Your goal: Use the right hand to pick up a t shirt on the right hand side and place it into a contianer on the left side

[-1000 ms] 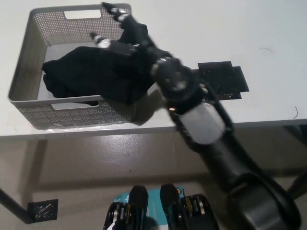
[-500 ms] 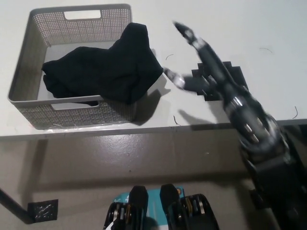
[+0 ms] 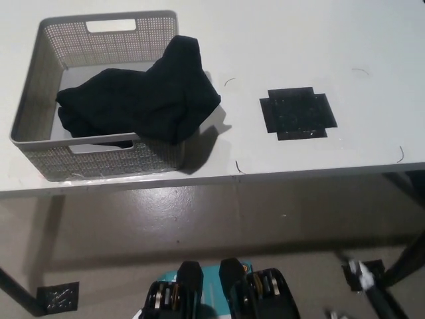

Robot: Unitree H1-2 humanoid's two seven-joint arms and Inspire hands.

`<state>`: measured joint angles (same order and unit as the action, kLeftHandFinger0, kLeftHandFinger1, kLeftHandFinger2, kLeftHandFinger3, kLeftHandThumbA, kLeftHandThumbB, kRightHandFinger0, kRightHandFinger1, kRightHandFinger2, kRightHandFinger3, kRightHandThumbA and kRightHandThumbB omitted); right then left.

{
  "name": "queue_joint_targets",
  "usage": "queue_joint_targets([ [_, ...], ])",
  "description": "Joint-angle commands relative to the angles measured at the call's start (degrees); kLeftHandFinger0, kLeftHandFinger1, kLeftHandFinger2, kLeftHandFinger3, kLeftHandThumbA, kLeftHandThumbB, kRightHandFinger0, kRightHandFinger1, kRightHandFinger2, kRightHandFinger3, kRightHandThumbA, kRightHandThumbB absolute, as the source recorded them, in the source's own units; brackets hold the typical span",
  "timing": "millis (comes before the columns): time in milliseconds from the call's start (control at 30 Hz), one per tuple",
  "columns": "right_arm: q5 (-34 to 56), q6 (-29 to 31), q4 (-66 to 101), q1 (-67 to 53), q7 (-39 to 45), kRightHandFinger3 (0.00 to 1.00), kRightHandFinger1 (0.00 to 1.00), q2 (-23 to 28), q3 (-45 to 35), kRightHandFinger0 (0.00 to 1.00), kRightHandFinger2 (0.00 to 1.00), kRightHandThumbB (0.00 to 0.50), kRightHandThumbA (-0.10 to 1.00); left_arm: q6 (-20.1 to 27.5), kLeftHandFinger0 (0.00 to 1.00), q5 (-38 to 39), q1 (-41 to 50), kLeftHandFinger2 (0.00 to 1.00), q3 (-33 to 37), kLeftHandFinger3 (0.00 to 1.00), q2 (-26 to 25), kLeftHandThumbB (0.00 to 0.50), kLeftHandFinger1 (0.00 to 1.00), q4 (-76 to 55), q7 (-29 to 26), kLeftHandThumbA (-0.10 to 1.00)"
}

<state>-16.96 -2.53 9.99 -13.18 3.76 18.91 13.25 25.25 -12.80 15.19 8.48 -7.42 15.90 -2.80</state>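
The black t-shirt (image 3: 143, 100) lies bunched in the grey perforated basket (image 3: 40, 80) at the table's left. One part of it hangs over the basket's right wall and sticks out above the tabletop. Nothing is holding it. Only a blurred bit of my black right hand (image 3: 369, 287) shows, at the bottom right corner, below the table's front edge and far from the basket. My left hand is out of the picture.
A black cross-shaped patch (image 3: 297, 113) is stuck on the white table (image 3: 332, 40) to the right of the basket. The table's front edge runs across the middle, with brown floor below it. A black table leg (image 3: 405, 262) stands at the lower right.
My right arm has left the basket, swung right over the black patch and dropped below the table edge. The t-shirt stayed in the basket, draped over its right wall.
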Motion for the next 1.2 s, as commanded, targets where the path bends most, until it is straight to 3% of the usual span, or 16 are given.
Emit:
queue_joint_targets([
  [0, -5.33, 29.45, -7.42, -10.05, -14.6, 1.0, 1.0, 2.13, -3.9, 1.0, 1.0, 0.059, 0.74, 1.67, 1.0, 7.68, 2.59, 1.0, -3.91, 1.0, -1.94, 0.283, 1.0, 0.29, -3.07, 1.0],
  [33, -2.06, 29.45, -10.98, -10.85, -13.88, 1.0, 1.0, 1.72, -5.28, 1.0, 1.0, 0.074, 0.75, 1.67, 1.0, 7.52, 2.69, 1.0, -3.8, 1.0, -1.37, 0.293, 1.0, 0.48, -3.67, 1.0],
  [100, 0.01, 28.53, -13.6, -10.3, -12.43, 1.0, 1.0, 1.12, -6.26, 1.0, 1.0, 0.097, 0.82, 1.67, 1.0, 6.08, 2.84, 1.0, -3.35, 1.0, -1.78, 0.261, 1.0, 0.15, -5.19, 1.0],
  [200, 2.33, 28.38, -14.72, -8.71, -10.92, 1.0, 1.0, 0.94, -7.58, 1.0, 1.0, 0.123, 0.82, 1.67, 1.0, 6.34, 2.79, 1.0, -3.63, 1.0, -1.76, 0.239, 1.0, 0.07, -4.78, 1.0],
  [333, 4.41, 26.87, -13.69, -6.78, -9.65, 1.0, 1.0, 0.01, -9.37, 1.0, 1.0, 0.116, 0.8, 1.67, 1.0, 5.99, 2.14, 1.0, -4.06, 1.0, -1.53, 0.221, 1.0, 0.1, -5.22, 1.0],
  [433, 3.94, 27.34, -13.97, -6.26, -9.27, 1.0, 1.0, -0.61, -9.8, 1.0, 1.0, 0.127, 0.79, 1.67, 1.0, 6.55, 1.76, 1.0, -4.42, 1.0, -1.51, 0.275, 1.0, -0.17, -4.72, 1.0],
  [567, 1.3, 29.45, -16.28, -6.48, -9.56, 1.0, 1.0, -0.82, -8.92, 1.0, 1.0, 0.151, 0.88, 1.67, 1.0, 7.83, 2.22, 1.0, -5.02, 1.0, -1.19, 0.247, 1.0, -1.02, -3.9, 1.0],
  [633, -1.16, 29.45, -17.06, -7.39, -10.75, 1.0, 1.0, -0.66, -7.77, 1.0, 1.0, 0.196, 1.0, 1.67, 1.0, 7.48, 2.74, 1.0, -5.09, 1.0, -1.19, 0.238, 1.0, -1.28, -4.28, 1.0],
  [733, -3.32, 29.45, -17.63, -7.33, -12.41, 1.0, 1.0, 0.07, -6.3, 1.0, 1.0, 0.217, 1.0, 1.67, 1.0, 6.99, 2.77, 1.0, -5.06, 1.0, -1.18, 0.243, 1.0, -1.16, -4.74, 1.0],
  [767, -4.18, 29.45, -17.96, -7.4, -12.78, 1.0, 1.0, 0.39, -5.36, 1.0, 1.0, 0.261, 1.0, 1.67, 1.0, 6.5, 2.78, 1.0, -4.96, 1.0, -1.21, 0.238, 1.0, -1.18, -5.17, 1.0],
  [800, -4.33, 29.45, -18.09, -7.6, -13.26, 1.0, 1.0, 0.49, -4.96, 1.0, 1.0, 0.264, 1.0, 1.67, 1.0, 6.45, 2.89, 1.0, -4.87, 1.0, -1.32, 0.239, 1.0, -1.2, -5.2, 1.0],
  [933, -8.71, 29.45, -21.11, -7.71, -16.58, 1.0, 1.0, 1.04, -1.6, 1.0, 1.0, 0.373, 1.0, 1.67, 1.0, 6.41, 3.07, 1.0, -4.31, 1.0, -1.82, 0.215, 1.0, -0.92, -5.53, 1.0],
  [1133, -9.72, 29.45, -26.42, -7.41, -20.64, 1.0, 1.0, 1.73, 2.79, 1.0, 1.0, 0.428, 1.0, 1.67, 1.0, 6.25, 3.27, 1.0, -4.06, 1.0, -2.03, 0.222, 1.0, -1.0, -6.36, 1.0],
  [1167, -8.23, 29.45, -27.31, -7.3, -21.17, 1.0, 1.0, 1.72, 3.69, 1.0, 1.0, 0.424, 1.0, 1.67, 1.0, 6.43, 3.32, 1.0, -3.88, 1.0, -2.26, 0.205, 1.0, -1.02, -6.22, 1.0],
])
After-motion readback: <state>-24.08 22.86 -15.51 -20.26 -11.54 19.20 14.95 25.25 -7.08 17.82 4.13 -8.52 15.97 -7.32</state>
